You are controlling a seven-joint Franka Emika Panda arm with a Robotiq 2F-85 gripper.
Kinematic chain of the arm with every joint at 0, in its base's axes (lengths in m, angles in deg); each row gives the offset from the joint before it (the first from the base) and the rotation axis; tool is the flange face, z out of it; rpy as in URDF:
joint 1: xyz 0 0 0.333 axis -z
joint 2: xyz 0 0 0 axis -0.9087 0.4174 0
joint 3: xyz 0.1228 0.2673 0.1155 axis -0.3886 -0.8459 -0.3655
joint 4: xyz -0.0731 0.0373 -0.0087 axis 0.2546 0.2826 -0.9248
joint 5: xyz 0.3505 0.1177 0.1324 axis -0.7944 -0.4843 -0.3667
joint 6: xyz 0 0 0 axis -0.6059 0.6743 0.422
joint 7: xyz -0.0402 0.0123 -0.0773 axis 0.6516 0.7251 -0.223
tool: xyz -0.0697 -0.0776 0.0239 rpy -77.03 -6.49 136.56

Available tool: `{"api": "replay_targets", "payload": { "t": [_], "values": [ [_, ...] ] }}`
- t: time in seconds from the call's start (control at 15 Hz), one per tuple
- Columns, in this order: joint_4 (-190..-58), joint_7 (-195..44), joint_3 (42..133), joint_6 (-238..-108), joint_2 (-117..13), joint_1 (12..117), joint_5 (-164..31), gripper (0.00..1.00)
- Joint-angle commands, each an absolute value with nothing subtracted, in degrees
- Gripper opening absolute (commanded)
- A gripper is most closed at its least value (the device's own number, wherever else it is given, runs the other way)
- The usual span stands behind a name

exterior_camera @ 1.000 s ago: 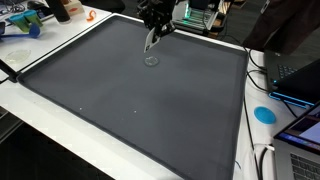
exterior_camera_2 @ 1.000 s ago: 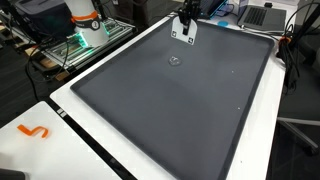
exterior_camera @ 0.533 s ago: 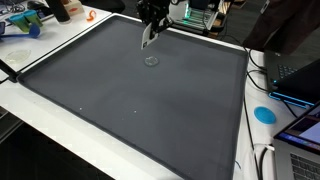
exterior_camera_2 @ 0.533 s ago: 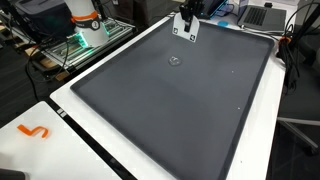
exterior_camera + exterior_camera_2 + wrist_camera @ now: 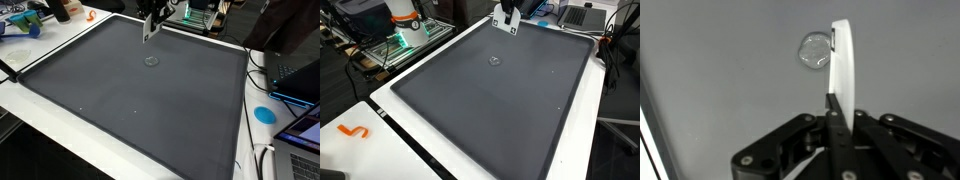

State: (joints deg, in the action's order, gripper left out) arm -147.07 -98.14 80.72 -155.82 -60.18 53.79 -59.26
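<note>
Wrist view: claw (image 5: 837, 105) pressed together on a thin white card (image 5: 843, 60), seen edge-on, card poking out past the fingertips.
Claw height: raised clear of the mat (image 5: 130, 110) in both exterior views, over the mat's far edge (image 5: 152, 12) (image 5: 507, 10).
Card: hangs below the claw (image 5: 148, 30) (image 5: 506, 22), touching nothing else.
Nearest thing: small clear round disc (image 5: 815, 50) flat on the mat, near the far edge, apart from the card (image 5: 151, 60) (image 5: 495, 60).
Done, as I judge it: card gripped and lifted.
Left, as I judge it: card set down nowhere yet; disc looks untouched.
Surface: big dark mat (image 5: 500, 110), a few pale specks, covering most of a white worktop (image 5: 60, 130).
Worktop edges: blue disc (image 5: 264, 113) and cables (image 5: 262, 160) on the bare strip along one side; orange squiggle (image 5: 355, 131) at a near corner.
Room: lab or office, laptop (image 5: 295, 75) beside the worktop, cluttered benches behind.
</note>
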Motion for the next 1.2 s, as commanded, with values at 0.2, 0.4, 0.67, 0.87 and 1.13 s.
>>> {"api": "replay_targets", "payload": {
  "t": [0.2, 0.4, 0.67, 0.87, 1.13],
  "values": [
    [-146.7, -98.0, 79.8, -155.6, -60.1, 54.7, -59.2, 0.04],
    [-146.7, -98.0, 79.8, -155.6, -60.0, 54.7, -59.2, 0.04],
    [-147.5, -94.7, 80.0, -157.1, -58.4, 55.8, -61.5, 0.01],
    [-148.5, -92.3, 80.3, -158.1, -56.9, 56.9, -63.2, 0.01],
    [-150.4, -89.0, 80.2, -162.3, -54.8, 58.3, -66.6, 0.01]
  ]
}}
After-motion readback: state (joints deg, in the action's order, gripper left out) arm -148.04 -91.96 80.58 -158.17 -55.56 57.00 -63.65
